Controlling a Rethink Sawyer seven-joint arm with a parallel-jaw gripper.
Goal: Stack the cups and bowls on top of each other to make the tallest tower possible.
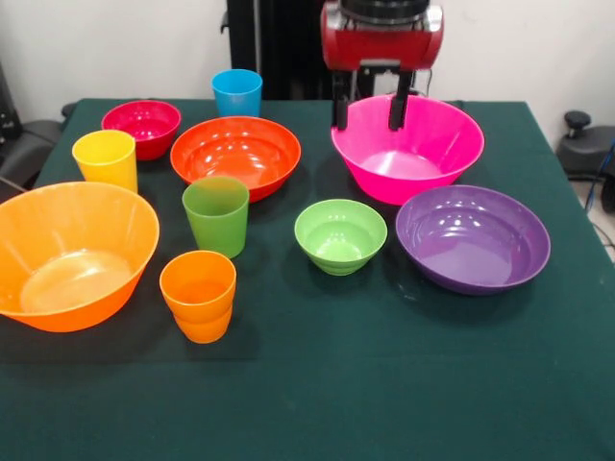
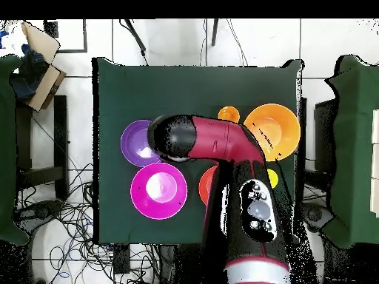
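The gripper (image 1: 370, 111) hangs from the red and black arm over the far rim of the large glossy pink plastic bowl (image 1: 408, 154); its two black fingers (image 1: 339, 108) are spread apart and hold nothing, their tips well above the rim, not touching it. No tower stands; every piece sits apart on the dark green cloth-covered desk (image 1: 384, 384): the large orange bowl (image 1: 67, 254) at the left edge; the wide shallow red-orange bowl (image 1: 235, 154) and small crimson bowl (image 1: 141, 125) behind; the wide purple bowl (image 1: 473, 237) just beside the pink one; the small light green bowl (image 1: 340, 234) in the middle; the yellow tumbler (image 1: 106, 158), green tumbler (image 1: 216, 214), orange tumbler (image 1: 198, 294) and blue tumbler (image 1: 237, 92) upright.
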